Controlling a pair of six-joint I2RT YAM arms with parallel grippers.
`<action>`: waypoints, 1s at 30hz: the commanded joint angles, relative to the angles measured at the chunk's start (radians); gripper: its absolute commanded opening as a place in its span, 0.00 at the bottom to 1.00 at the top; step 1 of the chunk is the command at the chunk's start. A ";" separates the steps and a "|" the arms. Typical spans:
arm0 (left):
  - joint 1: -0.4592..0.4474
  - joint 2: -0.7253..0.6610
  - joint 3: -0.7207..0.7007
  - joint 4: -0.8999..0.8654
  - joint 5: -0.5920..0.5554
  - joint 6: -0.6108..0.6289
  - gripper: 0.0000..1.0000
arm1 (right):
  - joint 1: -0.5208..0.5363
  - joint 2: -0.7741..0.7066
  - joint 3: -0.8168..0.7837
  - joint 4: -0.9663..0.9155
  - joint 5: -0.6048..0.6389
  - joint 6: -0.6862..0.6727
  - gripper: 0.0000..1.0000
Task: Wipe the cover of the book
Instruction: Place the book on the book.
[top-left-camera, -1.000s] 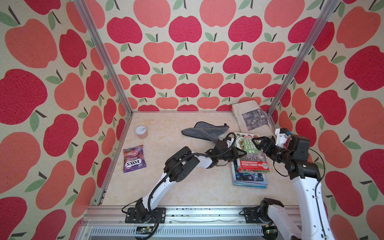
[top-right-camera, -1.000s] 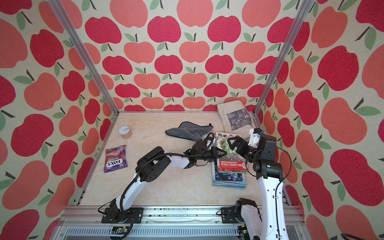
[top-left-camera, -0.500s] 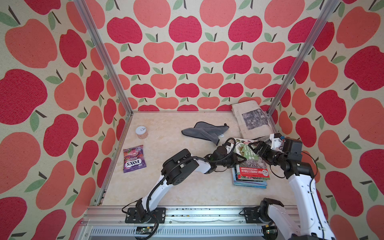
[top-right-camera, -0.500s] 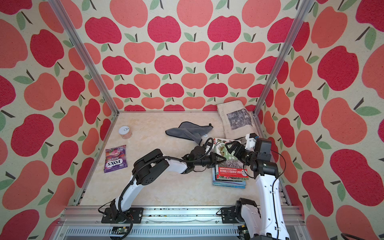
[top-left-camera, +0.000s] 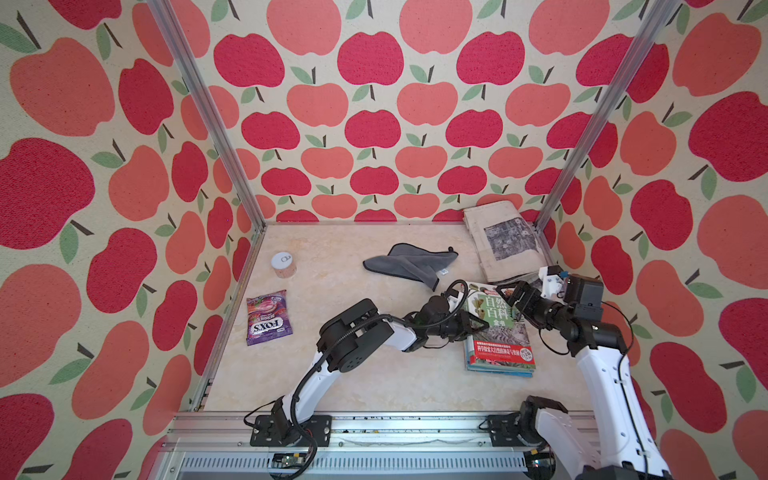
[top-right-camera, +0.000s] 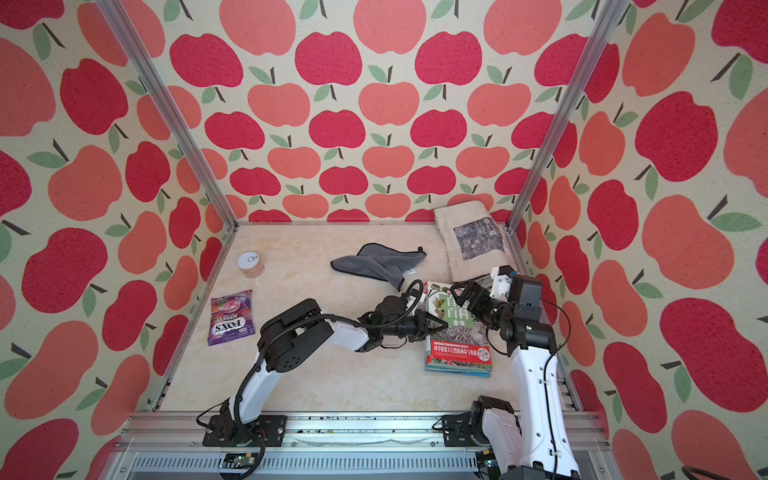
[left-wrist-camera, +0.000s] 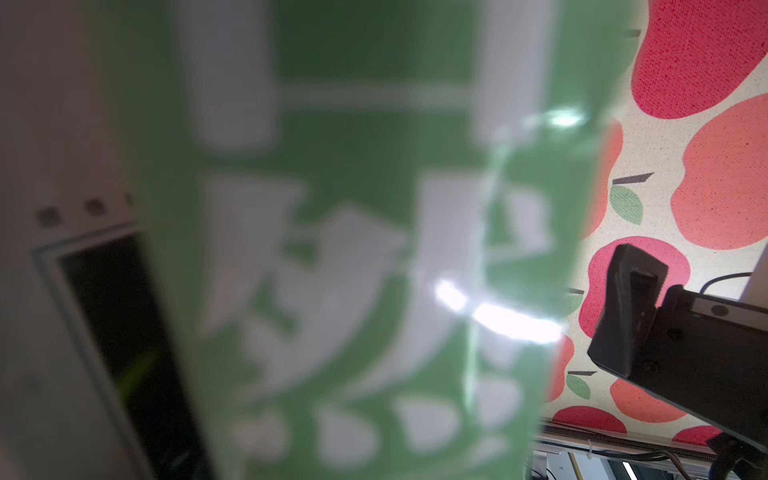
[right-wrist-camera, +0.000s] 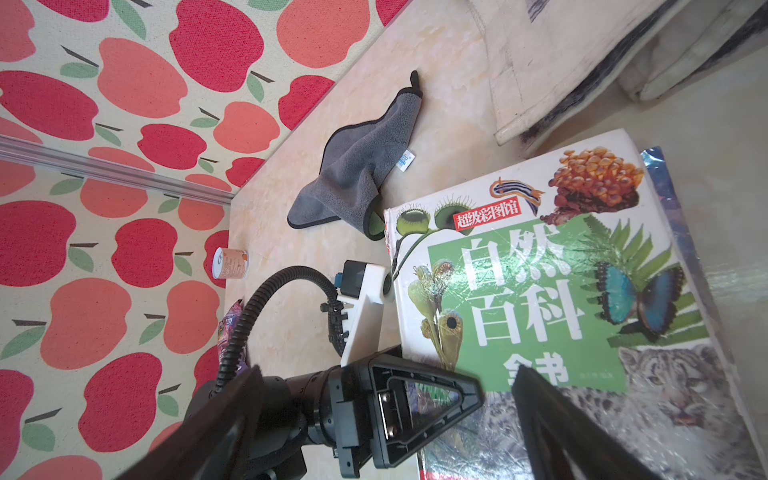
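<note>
Tan can (top-left-camera: 284, 264) sits lidded, contents hidden; left gripper (top-left-camera: 480, 326), clamped on the book (top-left-camera: 500, 334) by its edge, has slid frontward, right gripper (top-left-camera: 509, 293) gaping empty.

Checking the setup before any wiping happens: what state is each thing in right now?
book: closed, cover up, resting on a second book.
second book: closed, flat underneath.
cloth: crumpled, lying loose, not held.
can: upright, closed.
candy bag: lying flat, looks unopened.
canvas bag: folded, in the back corner.
left gripper: shut on the book's spine edge.
right gripper: open, empty, above the book.
</note>
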 joint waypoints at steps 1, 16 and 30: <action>-0.005 -0.093 0.030 0.087 0.038 0.061 0.27 | 0.007 0.015 -0.017 0.008 -0.011 -0.019 0.98; -0.004 -0.313 0.101 -0.809 -0.029 0.414 0.99 | 0.111 0.042 0.009 -0.021 0.104 -0.047 0.98; 0.027 -0.161 0.382 -1.194 -0.065 0.600 0.99 | 0.127 0.033 0.037 -0.051 0.166 -0.070 0.98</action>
